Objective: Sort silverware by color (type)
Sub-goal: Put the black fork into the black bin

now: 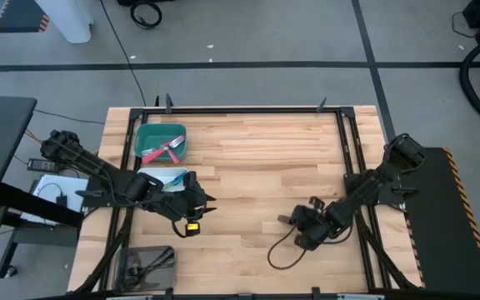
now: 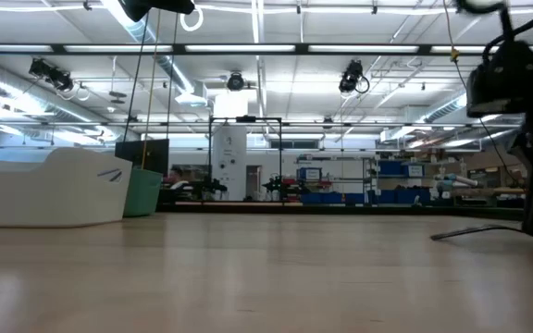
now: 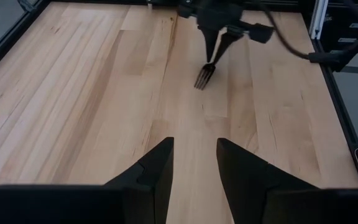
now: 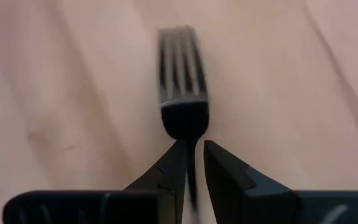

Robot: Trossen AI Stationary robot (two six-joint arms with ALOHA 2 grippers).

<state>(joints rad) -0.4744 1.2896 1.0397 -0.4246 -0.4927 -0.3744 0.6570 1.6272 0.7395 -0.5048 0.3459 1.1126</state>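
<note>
We find the right pincer (image 4: 194, 163) slightly open around the dark grey fork (image 4: 182, 74), its tines pointing straight away from that pincer, the left pincer (image 3: 194, 165) farther off, open and empty.

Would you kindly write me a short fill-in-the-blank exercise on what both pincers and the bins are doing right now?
1. The right pincer is slightly open around the handle of a dark grey metal ____.
2. The left pincer holds nothing; its fingers stand ____.
3. The red-handled utensils lie in the ____ bin.
4. The slim dark fork points its tines toward the ____ arm.

Missing words: fork; open; green; left
</note>
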